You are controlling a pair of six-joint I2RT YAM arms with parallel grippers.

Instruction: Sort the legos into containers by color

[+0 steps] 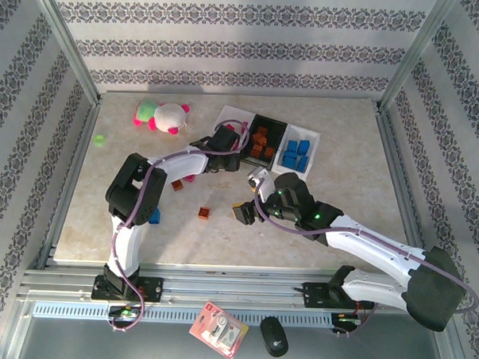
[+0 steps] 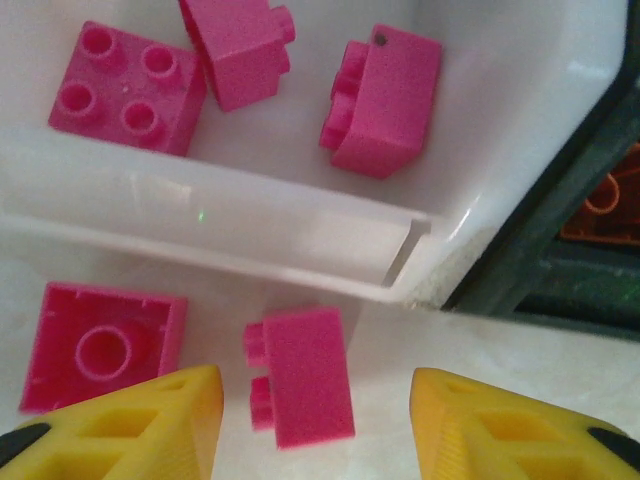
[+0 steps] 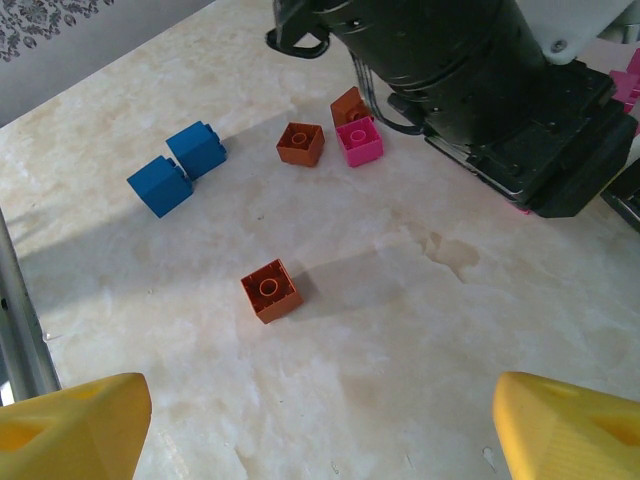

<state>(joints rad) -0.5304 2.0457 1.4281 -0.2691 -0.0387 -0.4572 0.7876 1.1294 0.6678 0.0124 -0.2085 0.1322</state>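
From above, we see three trays in a row at the tip of the left arm (image 1: pixel 172 170): the first white tray (image 1: pixel 230 115) under its wrist, the black tray (image 1: pixel 272 120) with orange bricks (image 1: pixel 262 145) just right, then the second white tray (image 1: pixel 305 131) with blue bricks (image 1: pixel 295 154). The left fingers (image 1: pixel 227 151) sit at the first tray's near edge, the right fingers (image 1: pixel 242 211) over the desk (image 1: pixel 351 168), right of that arm.

Through the left wrist, that arm's fingers stand spread around a pink brick (image 2: pixel 300 390) on its side, touching it nowhere (a second pink brick (image 2: pixel 100 345), hollow side up, lies just left). Beyond, three pink bricks (image 2: pixel 235 50) lie in the first white tray.

Through the right wrist, the right fingers gape wide above the desk; a lone orange brick (image 3: pixel 270 290) lies short of the left arm, two blue bricks (image 3: pixel 160 185) left of it.
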